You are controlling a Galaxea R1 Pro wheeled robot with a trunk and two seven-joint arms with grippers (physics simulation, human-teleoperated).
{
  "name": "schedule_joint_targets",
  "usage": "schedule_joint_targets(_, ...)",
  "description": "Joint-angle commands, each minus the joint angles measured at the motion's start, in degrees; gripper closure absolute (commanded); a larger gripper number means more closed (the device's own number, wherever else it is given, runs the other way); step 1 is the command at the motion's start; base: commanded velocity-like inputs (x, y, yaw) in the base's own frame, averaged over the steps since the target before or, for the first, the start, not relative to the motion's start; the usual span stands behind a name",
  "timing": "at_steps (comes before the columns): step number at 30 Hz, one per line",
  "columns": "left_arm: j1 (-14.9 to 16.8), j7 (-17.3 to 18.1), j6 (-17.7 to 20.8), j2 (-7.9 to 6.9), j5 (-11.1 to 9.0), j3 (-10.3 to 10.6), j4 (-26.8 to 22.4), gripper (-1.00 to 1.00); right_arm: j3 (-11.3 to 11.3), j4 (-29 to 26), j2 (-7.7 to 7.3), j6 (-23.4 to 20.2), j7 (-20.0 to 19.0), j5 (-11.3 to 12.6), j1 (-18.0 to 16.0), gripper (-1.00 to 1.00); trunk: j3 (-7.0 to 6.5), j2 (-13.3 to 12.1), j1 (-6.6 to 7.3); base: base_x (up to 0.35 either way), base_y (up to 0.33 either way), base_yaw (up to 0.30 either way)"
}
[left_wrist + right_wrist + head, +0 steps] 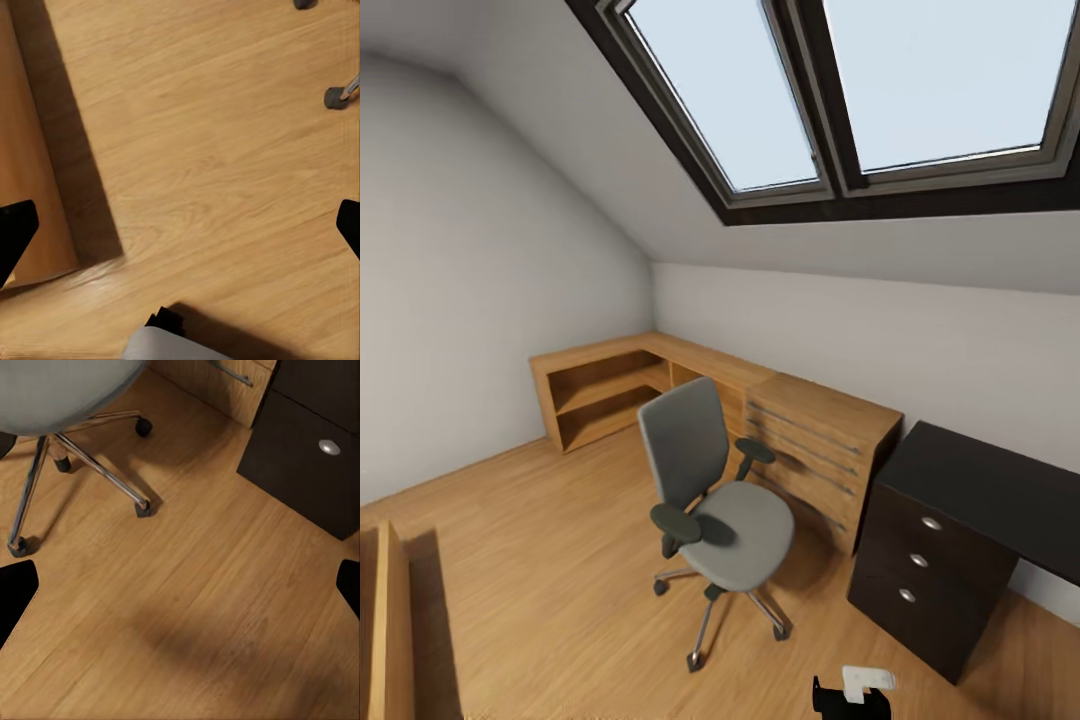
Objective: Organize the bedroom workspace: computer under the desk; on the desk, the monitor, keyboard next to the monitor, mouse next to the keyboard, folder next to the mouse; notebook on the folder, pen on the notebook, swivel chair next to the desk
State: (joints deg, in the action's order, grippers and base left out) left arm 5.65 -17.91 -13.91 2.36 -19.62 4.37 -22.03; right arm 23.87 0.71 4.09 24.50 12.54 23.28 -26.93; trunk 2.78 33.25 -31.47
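Note:
The swivel chair, grey with black armrests and a chrome wheeled base, stands mid-room on the wooden floor; nothing lies on its seat. To its right is the desk, its black top bare where visible, with a black drawer unit. My right gripper hangs open over the floor between the chair's base and the drawer unit. My left gripper is open over bare floor, with chair casters beyond it. The computer, monitor, keyboard, mouse, folder, notebook and pen are out of view.
A light wooden dresser stands between the chair and the desk, with a low wooden shelf unit in the far corner. Another wooden piece sits at the near left, close to the left gripper. A sloped ceiling with skylights hangs overhead.

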Motion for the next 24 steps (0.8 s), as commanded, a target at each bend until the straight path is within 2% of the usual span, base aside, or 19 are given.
schedule_joint_targets(1,0.1,-0.4,-0.2,-0.06,-0.4,0.4,0.0,-1.0,0.5,0.1,0.02,0.2,0.2,0.4,-0.1,-1.0,0.11,0.1,-0.02,0.0,0.0,0.286)
schedule_joint_targets(24,0.1,-0.4,-0.4,-0.16,-0.5,0.3,0.1,-1.0,0.6,-0.1,0.12,0.1,0.3,0.4,-0.1,-1.0,0.17,0.1,-0.02,0.0,0.0,0.285)
